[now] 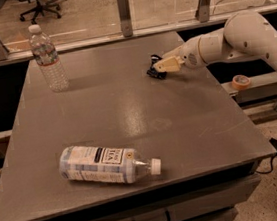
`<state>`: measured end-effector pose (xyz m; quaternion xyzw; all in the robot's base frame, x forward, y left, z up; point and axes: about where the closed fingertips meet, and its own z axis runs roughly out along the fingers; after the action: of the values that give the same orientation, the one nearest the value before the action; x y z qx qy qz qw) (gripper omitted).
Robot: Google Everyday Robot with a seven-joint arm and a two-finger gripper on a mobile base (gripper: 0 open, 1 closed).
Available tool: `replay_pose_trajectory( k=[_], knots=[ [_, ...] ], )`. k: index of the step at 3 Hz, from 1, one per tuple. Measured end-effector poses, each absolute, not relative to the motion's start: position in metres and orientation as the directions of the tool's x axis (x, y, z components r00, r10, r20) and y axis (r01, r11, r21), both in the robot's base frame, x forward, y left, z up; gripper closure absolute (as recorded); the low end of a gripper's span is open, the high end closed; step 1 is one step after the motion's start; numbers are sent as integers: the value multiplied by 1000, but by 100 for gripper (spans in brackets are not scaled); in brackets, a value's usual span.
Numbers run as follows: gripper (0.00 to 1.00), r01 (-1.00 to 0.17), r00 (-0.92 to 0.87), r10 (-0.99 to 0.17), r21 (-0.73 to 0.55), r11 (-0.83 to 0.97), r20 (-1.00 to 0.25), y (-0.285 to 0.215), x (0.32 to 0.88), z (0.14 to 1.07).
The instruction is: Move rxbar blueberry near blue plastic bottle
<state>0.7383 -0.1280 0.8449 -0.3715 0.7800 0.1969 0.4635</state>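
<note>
Gripper (156,66): low over the back-right part of the table (196,125), at the end of the white arm (240,39) that reaches in from the right. Its dark tip sits right at the table surface.

Rxbar blueberry (153,73): seen as a small dark flat shape at the gripper tip, on or just above the table. The two dark shapes merge, so I cannot tell whether the gripper is apart, together, or clamped on the bar.

Blue plastic bottle (102,163): lies on its side near the front-left of the table, pale label with the black tea square facing up, white cap (155,166) pointing right. It is well apart from the bar, across the table diagonally.

Clear water bottle (47,58): upright at the back-left corner, well apart from both other items.

Off the table: a roll of tape (240,81) rests on the ledge to the right, below the arm
</note>
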Motion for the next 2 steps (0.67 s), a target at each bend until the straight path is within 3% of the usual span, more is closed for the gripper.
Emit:
replay_pose_trajectory(
  k=[2],
  knots=[
    [100, -762, -294, -397, -37, 646, -869, -128, 738, 845]
  ],
)
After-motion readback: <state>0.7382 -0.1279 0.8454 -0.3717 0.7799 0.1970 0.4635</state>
